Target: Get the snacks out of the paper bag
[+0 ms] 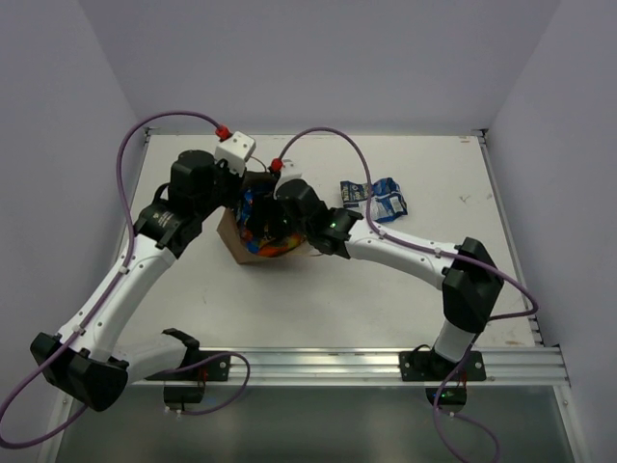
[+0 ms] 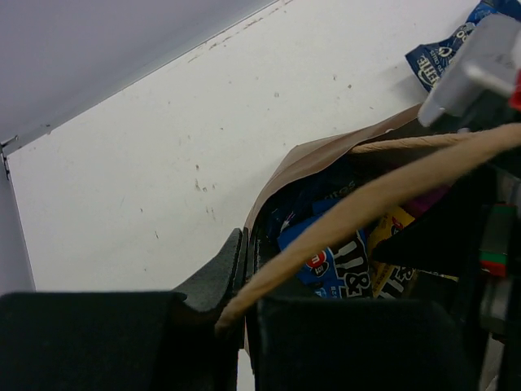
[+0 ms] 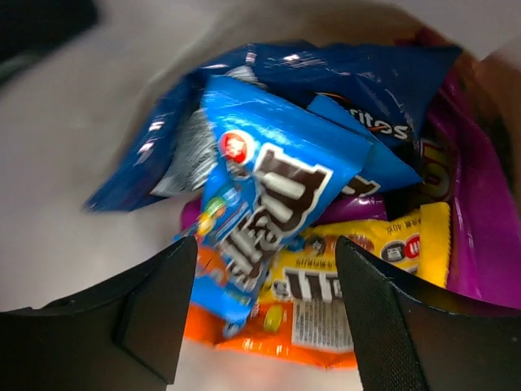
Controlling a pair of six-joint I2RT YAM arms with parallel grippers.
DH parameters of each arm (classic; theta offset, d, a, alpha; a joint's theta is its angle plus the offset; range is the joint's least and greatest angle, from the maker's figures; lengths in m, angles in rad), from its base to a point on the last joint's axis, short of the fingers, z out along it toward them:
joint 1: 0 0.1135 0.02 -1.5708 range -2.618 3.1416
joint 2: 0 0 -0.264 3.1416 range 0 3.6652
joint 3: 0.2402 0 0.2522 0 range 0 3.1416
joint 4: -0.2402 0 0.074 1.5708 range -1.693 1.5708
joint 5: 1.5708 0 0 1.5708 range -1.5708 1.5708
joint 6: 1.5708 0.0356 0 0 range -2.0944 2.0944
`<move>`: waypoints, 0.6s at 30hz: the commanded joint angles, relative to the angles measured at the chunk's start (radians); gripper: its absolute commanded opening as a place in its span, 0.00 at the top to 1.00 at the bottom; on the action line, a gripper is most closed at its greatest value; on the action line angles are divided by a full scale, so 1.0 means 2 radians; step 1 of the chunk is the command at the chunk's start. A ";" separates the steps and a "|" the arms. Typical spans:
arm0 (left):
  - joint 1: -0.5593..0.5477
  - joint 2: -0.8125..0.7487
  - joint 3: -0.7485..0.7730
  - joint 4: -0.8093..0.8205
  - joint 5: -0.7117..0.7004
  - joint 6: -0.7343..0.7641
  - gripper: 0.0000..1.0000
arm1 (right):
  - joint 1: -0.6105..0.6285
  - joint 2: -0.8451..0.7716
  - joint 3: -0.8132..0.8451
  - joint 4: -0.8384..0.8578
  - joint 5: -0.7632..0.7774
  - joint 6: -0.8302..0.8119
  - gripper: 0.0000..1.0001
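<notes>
Left tool (image 2: 247, 242) pinching paper bag (image 2: 313, 159) rim, right tool (image 3: 262, 248) spread inside — over blue candy packet (image 3: 269, 191)

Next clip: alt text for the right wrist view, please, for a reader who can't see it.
The right gripper, jaws open, hangs over a light blue candy packet lying on top of the heap inside the paper bag. Around it are a dark blue chip bag, a yellow packet, an orange packet and a magenta pouch.
</notes>
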 commanded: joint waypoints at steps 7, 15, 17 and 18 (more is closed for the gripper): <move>-0.002 -0.028 0.002 0.067 0.011 -0.003 1.00 | -0.001 0.024 0.021 0.094 0.012 0.016 0.60; -0.002 -0.034 -0.005 0.067 -0.005 -0.005 1.00 | 0.000 -0.025 -0.011 0.104 0.005 -0.008 0.94; -0.002 -0.035 -0.006 0.067 -0.015 -0.004 1.00 | 0.000 -0.055 -0.020 0.094 0.001 -0.016 0.98; -0.002 -0.035 -0.005 0.067 -0.018 -0.004 1.00 | 0.000 -0.067 -0.025 0.086 0.000 -0.019 0.99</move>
